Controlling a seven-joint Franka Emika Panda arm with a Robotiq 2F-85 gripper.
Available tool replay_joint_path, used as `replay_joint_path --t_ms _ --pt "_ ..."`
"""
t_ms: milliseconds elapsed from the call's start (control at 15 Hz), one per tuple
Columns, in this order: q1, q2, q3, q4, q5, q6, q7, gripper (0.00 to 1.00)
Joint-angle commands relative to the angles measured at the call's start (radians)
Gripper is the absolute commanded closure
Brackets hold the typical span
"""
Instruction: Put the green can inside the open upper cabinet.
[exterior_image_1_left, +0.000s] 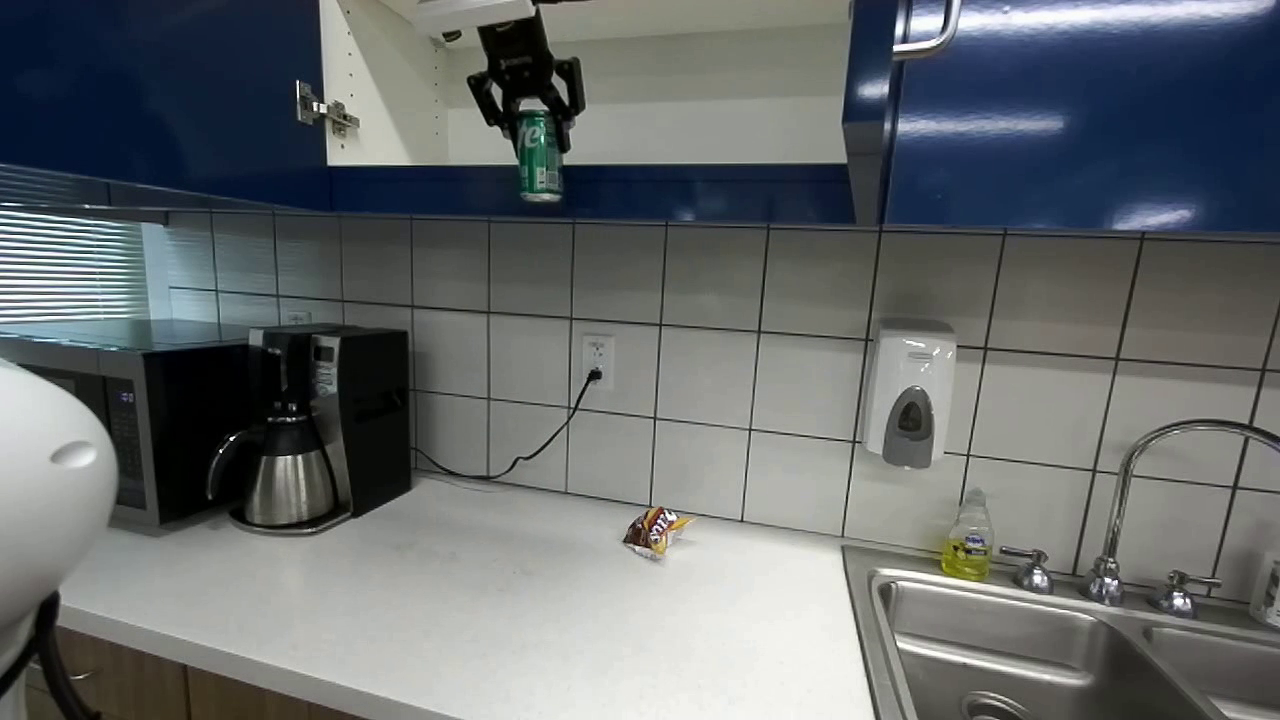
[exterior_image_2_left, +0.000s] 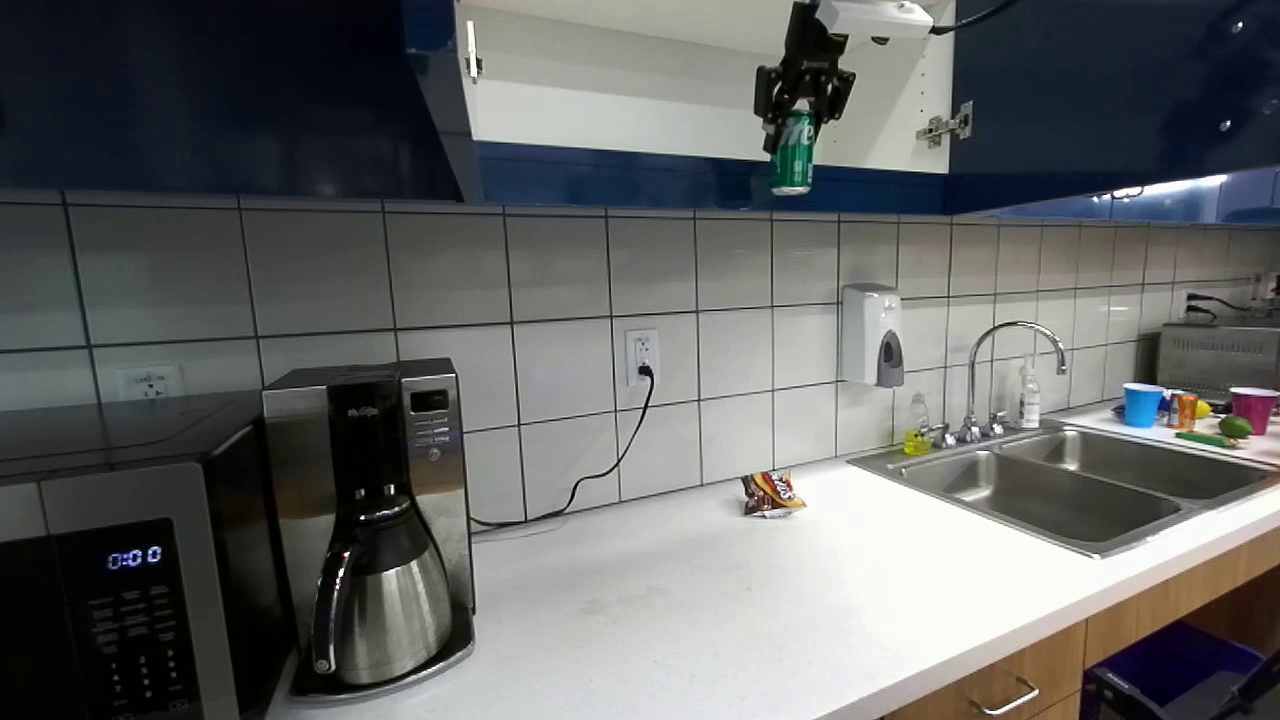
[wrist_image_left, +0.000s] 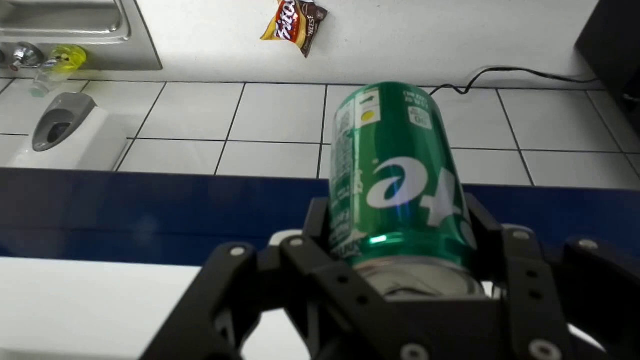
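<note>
The green can (exterior_image_1_left: 541, 178) hangs in my gripper (exterior_image_1_left: 541, 138), which is shut on its upper part. The can also shows in an exterior view (exterior_image_2_left: 793, 165) and large in the wrist view (wrist_image_left: 395, 165), its lid end toward the palm. It is nearly upright, slightly tilted. The open upper cabinet (exterior_image_1_left: 700, 120) has white inner walls and a blue bottom edge; it also shows in an exterior view (exterior_image_2_left: 620, 110). In both exterior views the can's lower part overlaps that blue edge (wrist_image_left: 150, 215). The wrist view shows the edge beyond the can, so the can appears in front of the cabinet.
Blue cabinet doors (exterior_image_1_left: 1080, 120) flank the opening. Below are the white counter (exterior_image_1_left: 480, 610), a snack bag (exterior_image_1_left: 655, 532), a coffee maker (exterior_image_2_left: 385, 520), a microwave (exterior_image_2_left: 120, 580), a soap dispenser (exterior_image_1_left: 910, 392) and a sink (exterior_image_2_left: 1060, 480).
</note>
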Motion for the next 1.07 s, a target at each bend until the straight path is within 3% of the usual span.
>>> replay_joint_path --t_ms 0,1000 --pt "-0.008 0.074 0.021 0.153 0.017 -0.077 0.024 0.61" --pt "-0.004 0.3 0.041 0.549 -0.003 -0.247 0.096 0.61"
